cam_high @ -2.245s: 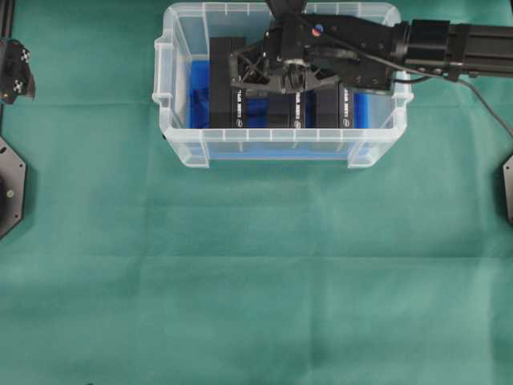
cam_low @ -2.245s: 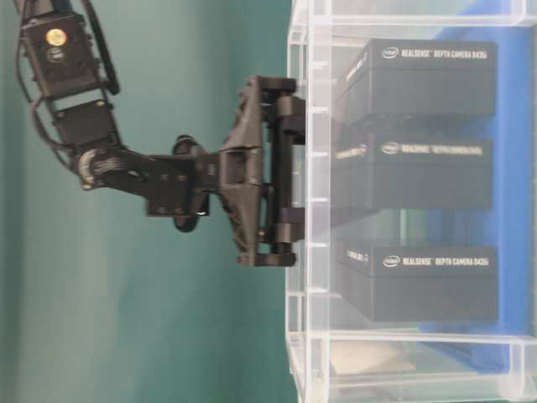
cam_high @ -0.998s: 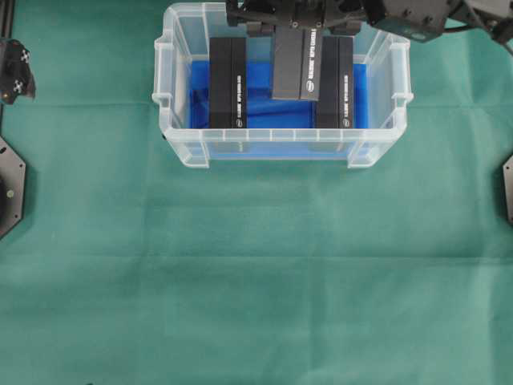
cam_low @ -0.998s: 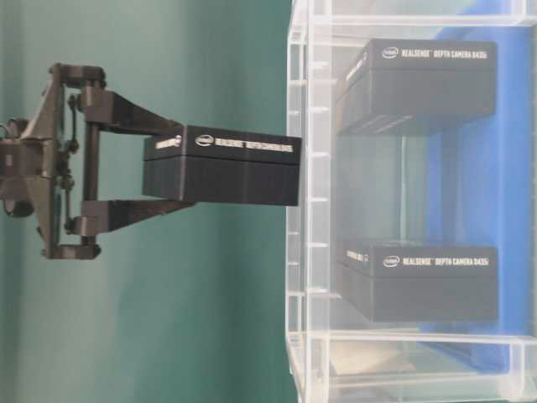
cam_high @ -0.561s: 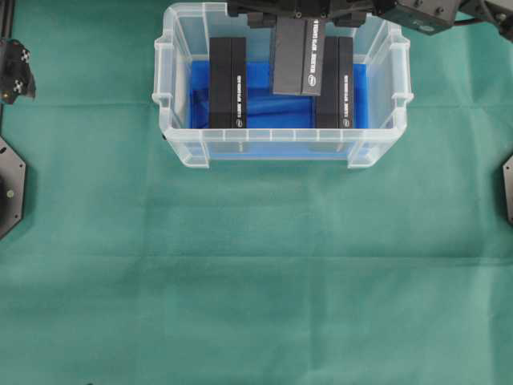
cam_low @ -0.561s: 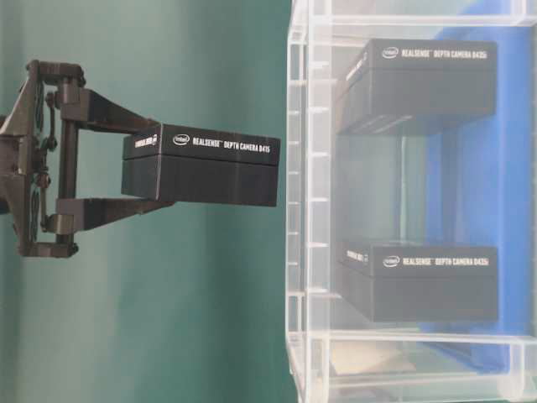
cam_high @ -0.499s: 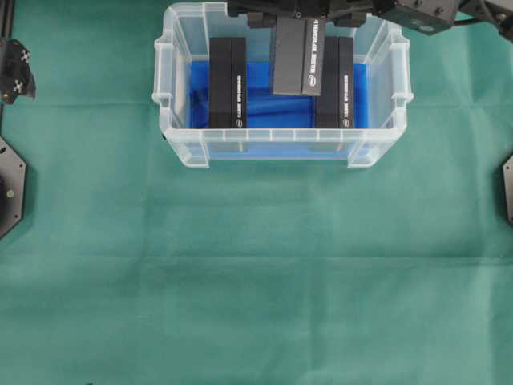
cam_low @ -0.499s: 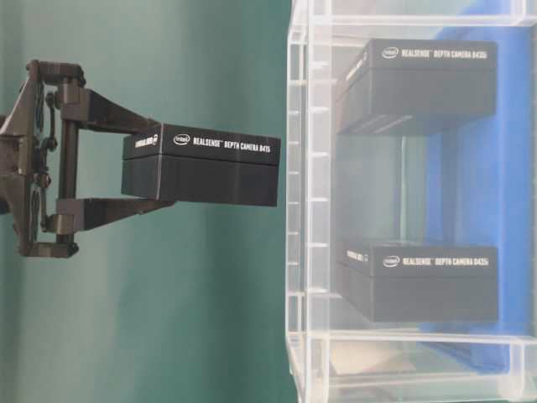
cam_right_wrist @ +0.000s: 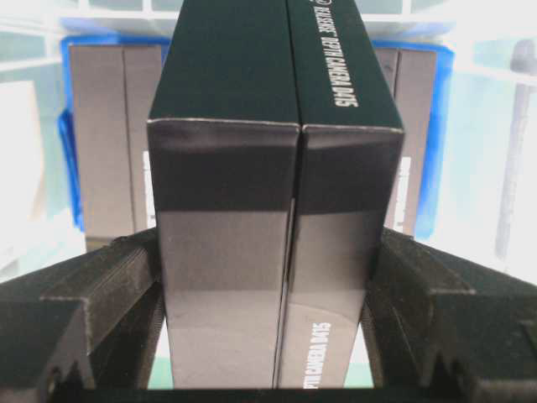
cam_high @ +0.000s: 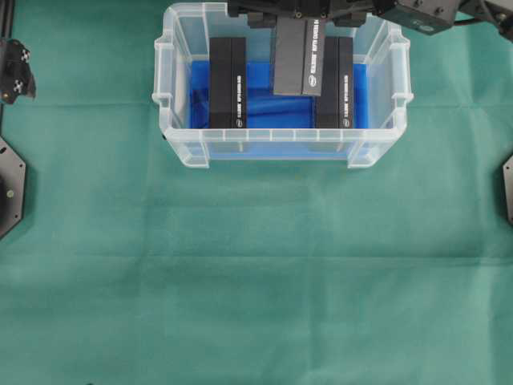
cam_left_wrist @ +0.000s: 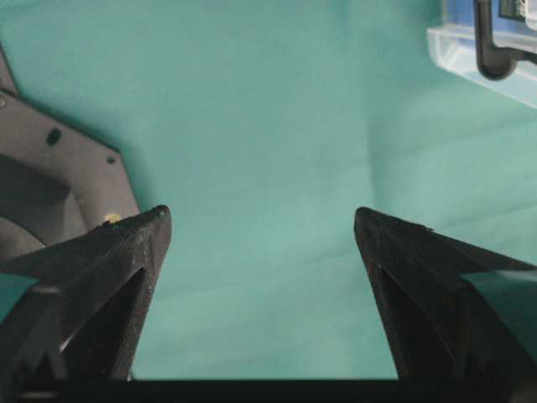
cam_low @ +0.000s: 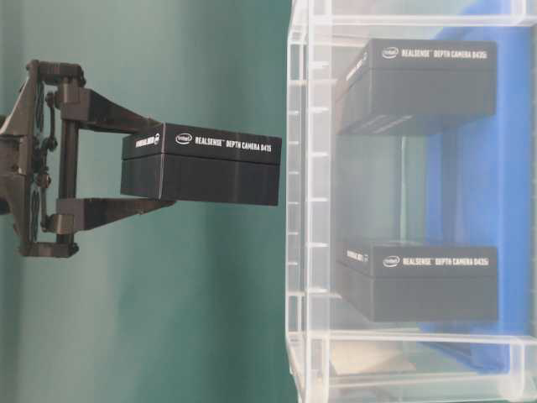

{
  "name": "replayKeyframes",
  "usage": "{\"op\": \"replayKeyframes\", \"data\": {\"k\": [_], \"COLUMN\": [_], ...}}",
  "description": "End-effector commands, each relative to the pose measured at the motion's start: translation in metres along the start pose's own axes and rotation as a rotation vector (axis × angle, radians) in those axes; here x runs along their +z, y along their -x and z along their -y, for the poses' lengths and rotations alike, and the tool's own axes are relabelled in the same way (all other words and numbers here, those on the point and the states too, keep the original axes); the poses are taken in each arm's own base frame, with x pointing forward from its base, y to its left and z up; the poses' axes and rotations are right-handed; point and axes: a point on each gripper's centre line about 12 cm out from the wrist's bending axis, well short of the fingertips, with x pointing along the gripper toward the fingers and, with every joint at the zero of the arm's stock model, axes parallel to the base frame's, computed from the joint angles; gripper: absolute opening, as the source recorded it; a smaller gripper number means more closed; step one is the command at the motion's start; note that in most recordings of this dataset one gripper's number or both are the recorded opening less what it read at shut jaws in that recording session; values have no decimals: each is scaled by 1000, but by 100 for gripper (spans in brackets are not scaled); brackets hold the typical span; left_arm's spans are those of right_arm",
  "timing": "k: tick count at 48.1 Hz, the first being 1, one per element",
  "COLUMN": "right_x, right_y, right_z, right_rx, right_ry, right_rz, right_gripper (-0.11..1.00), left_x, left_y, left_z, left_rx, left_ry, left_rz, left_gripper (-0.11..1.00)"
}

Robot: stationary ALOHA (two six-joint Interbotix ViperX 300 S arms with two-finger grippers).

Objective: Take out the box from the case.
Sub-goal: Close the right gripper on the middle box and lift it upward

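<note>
Now box (cam_low: 201,168) above case (cam_high: 282,146)

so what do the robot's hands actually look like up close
Both are matte black plastic. The left hand has two wedge-shaped fingers tapering to points. The right hand has blockier fingers with ridged, stepped edges, and from the side its frame looks open and trussed.
</note>
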Motion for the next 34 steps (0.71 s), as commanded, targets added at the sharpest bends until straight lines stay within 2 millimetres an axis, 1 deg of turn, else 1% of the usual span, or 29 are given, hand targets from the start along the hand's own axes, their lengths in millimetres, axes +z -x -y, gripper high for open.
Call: {"op": "replayKeyframes", "data": {"k": [1,16,22,34], "right_x": [9,7,2,-15], "right_y": [34,35,36,41], "right_z": [10,11,13,10], "right_rx": [80,67,53,64], "right_ry": [-21,-18,-10,9], "right_rz": [15,12,7,-1], "right_gripper": [67,67,67,67], "left_x": [2,2,2,2], "left_y": [4,4,4,4], "left_z": [1,1,2,2], "left_rx": [-13,-15,-14,-14], "left_ry": [4,2,2,1], "left_rz": [11,10,9,9], "left_gripper": [90,90,90,90]}}
